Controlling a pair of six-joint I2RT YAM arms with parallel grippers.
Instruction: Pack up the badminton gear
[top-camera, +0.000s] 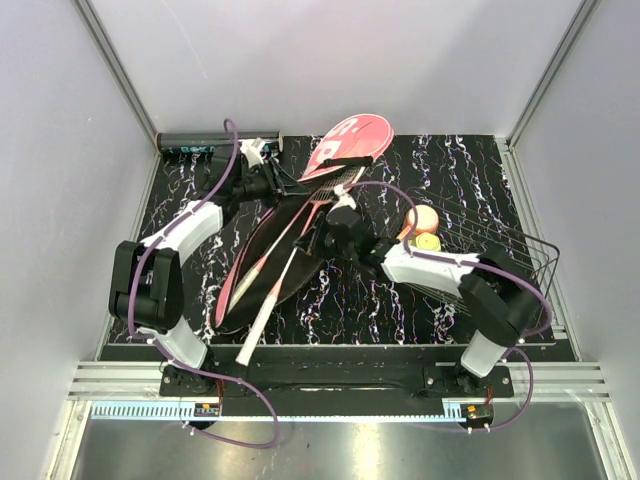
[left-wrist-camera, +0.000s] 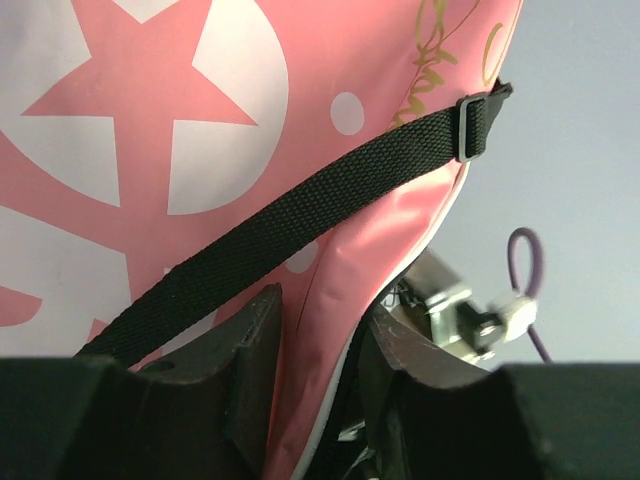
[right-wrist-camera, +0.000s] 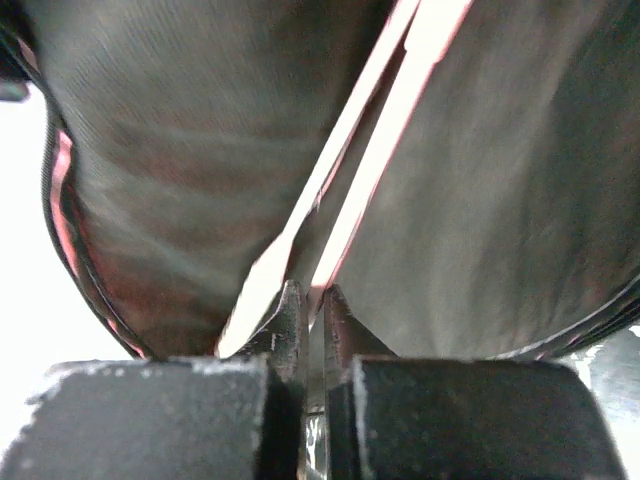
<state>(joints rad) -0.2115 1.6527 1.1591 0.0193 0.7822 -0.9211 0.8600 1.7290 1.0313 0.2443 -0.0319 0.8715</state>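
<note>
The pink "SPORT" cover (top-camera: 352, 138) lies at the back centre, its black-lined opening (top-camera: 268, 262) spread toward the front left. Two racquets lie in the opening, one white handle (top-camera: 262, 318) sticking out at the front. My left gripper (top-camera: 285, 182) is shut on the cover's pink edge (left-wrist-camera: 330, 300), below its black strap (left-wrist-camera: 300, 230). My right gripper (top-camera: 327, 232) is shut on a thin pink-white shaft of a racquet (right-wrist-camera: 345, 240), with black lining (right-wrist-camera: 180, 150) behind it. The black tube (top-camera: 215, 141) lies at the back left. No shuttlecocks show.
A black wire basket (top-camera: 505, 255) stands at the right, partly under my right arm. A yellow-green cup with a peach lid (top-camera: 425, 228) lies at its back-left side. White walls enclose the back and both sides.
</note>
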